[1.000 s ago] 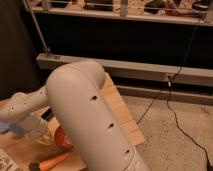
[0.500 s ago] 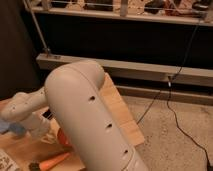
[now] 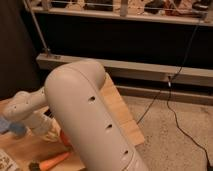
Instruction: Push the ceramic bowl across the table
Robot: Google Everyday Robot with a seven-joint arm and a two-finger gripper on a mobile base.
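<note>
Large white arm link filling the foreground, hiding much of the table; thinner forearm reaching out to the left, then bending down; gripper low at left over the tabletop, pointing down and rightward; cannot tell how far open it is or whether anything is held; ceramic bowl only a small orange-red sliver showing just right of the gripper, the rest hidden behind the arm link; contact between the two impossible to judge; carrot lying on the wood nearer the camera, below the bowl, apart from it; blue object at the far left edge, beside the forearm; black cable trailing over the speckled floor right of the table.
</note>
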